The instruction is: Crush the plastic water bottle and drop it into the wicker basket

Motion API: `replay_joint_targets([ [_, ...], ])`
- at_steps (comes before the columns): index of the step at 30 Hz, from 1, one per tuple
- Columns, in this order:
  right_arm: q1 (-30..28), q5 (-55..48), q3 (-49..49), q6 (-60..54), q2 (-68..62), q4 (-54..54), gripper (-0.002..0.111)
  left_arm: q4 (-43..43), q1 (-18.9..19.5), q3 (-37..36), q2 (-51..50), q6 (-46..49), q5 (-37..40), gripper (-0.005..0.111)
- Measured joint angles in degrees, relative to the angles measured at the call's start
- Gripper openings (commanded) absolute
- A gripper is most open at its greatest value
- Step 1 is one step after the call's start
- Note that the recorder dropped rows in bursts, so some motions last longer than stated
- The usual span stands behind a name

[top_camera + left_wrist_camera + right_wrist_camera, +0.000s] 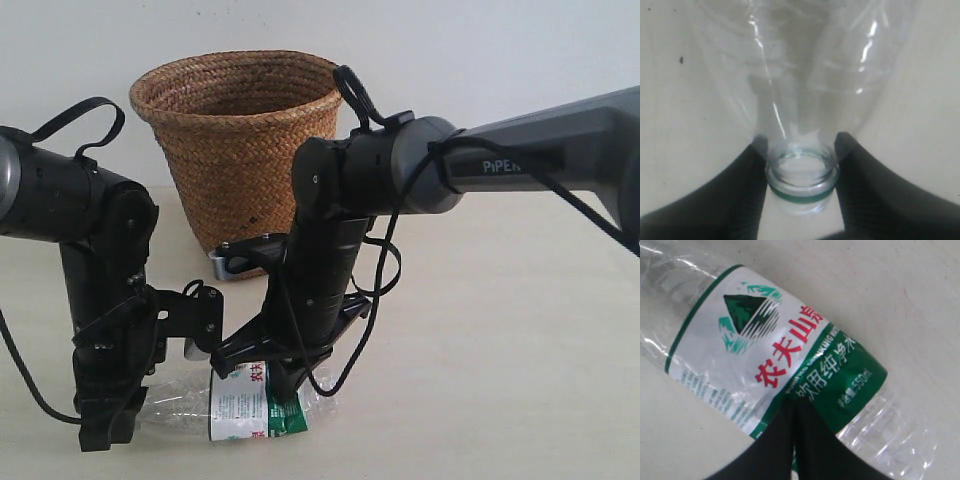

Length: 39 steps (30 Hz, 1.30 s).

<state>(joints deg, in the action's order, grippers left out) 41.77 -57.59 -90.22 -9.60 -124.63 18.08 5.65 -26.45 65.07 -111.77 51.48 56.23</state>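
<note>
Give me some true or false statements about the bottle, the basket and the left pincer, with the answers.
The plastic water bottle lies on its side on the table: true.
It is inside the wicker basket: false, it lies on the table outside the basket.
The left pincer grips the bottle's neck: true.
The bottle wears a cap: false, its mouth is open.
The basket stands upright: true.

We can read "PiPER" in white on the right arm [556,142]. The plastic water bottle [890,435] has a label [740,347] with red 农夫山泉 on white, and its green band [840,377] says 饮用纯净水 and 550ml (the tiny print's too small for us).
</note>
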Motion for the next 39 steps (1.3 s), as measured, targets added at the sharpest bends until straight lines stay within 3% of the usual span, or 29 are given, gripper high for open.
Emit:
replay_joint_targets([
  [39, 0.2, 0.8, 1.8, -0.9, 9.5, -0.5, 0.000, 0.7, 0.0, -0.1, -0.3, 0.0, -0.3, 0.004],
])
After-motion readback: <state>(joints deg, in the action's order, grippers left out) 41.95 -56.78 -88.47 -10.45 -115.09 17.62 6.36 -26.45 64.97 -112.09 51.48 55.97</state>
